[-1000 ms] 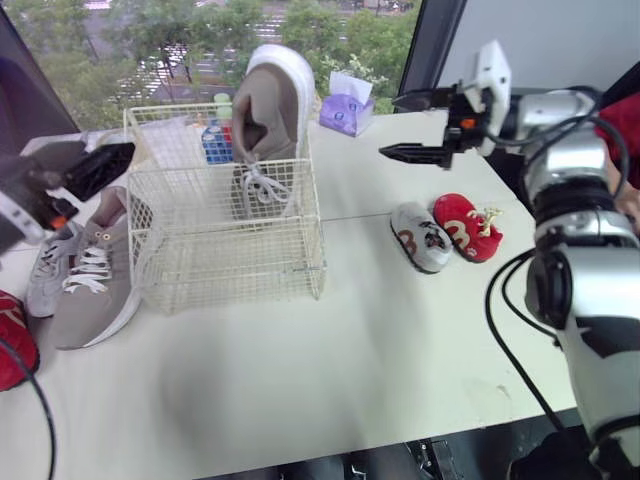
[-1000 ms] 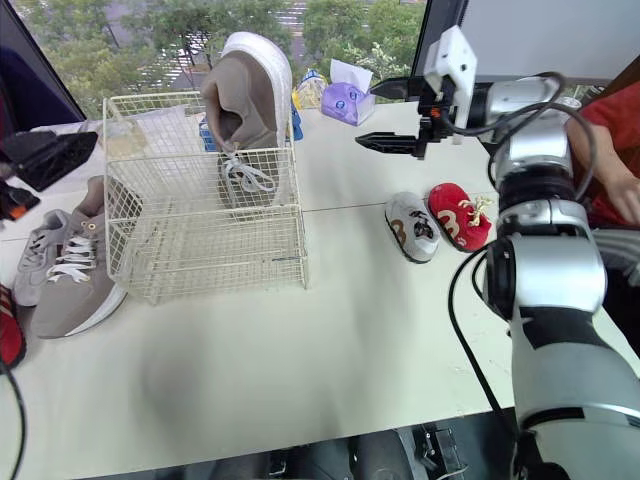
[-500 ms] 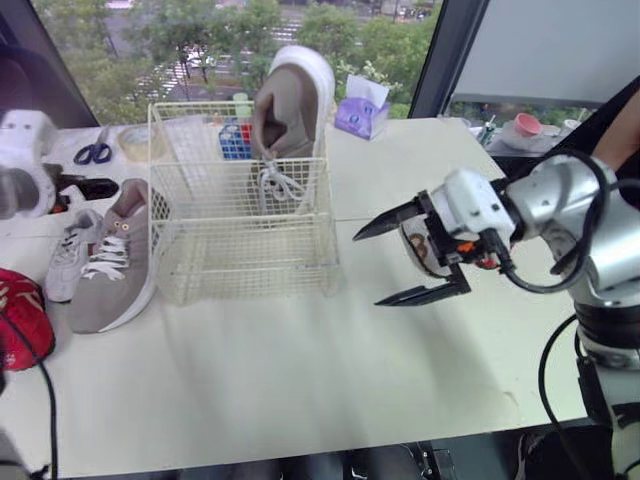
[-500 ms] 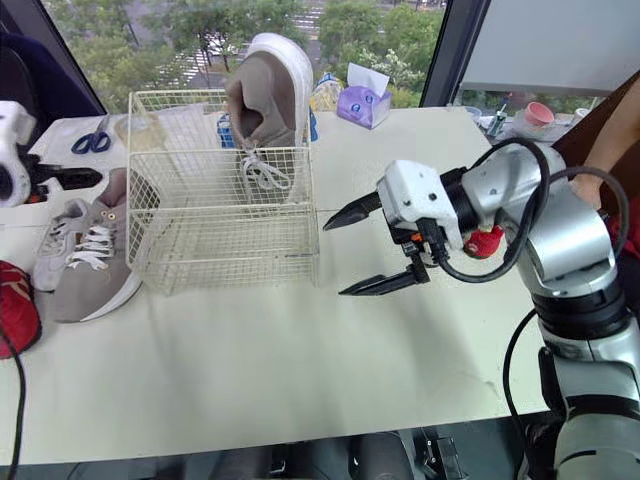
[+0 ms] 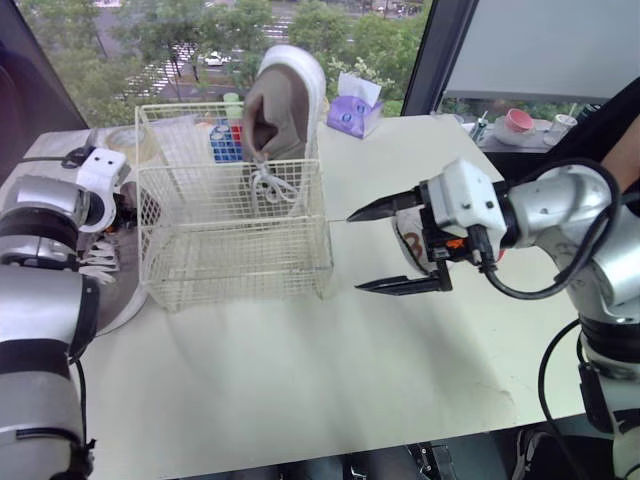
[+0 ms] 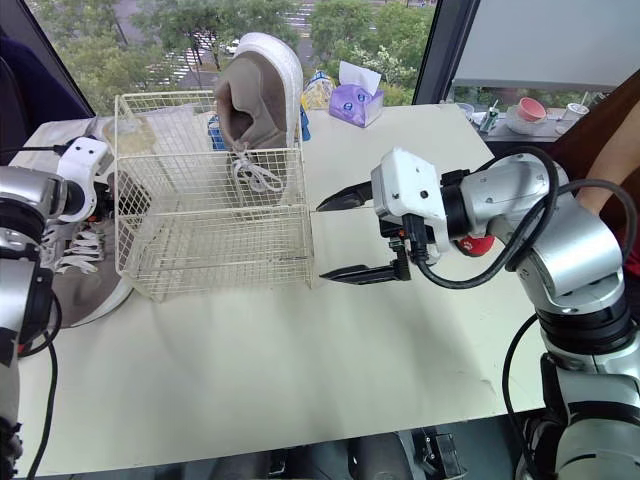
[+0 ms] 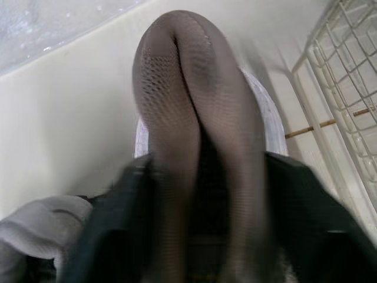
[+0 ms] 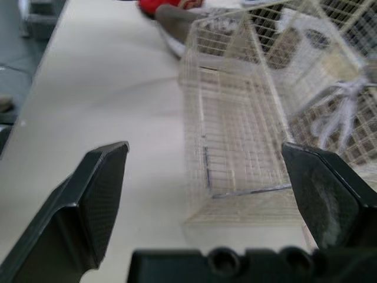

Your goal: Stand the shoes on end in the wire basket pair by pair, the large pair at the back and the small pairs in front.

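At the back right corner of the wire basket (image 5: 230, 166), one large taupe shoe (image 5: 285, 110) stands on end. The right gripper (image 5: 354, 252) hovers just right of the basket, jaws spread wide and empty. The left gripper (image 7: 203, 171) is at the second large shoe (image 7: 182, 88), which lies left of the basket; its grip cannot be told.

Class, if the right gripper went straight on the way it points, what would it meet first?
Probably the wire basket, its side wall dead ahead of the open right gripper, though depth is unclear.
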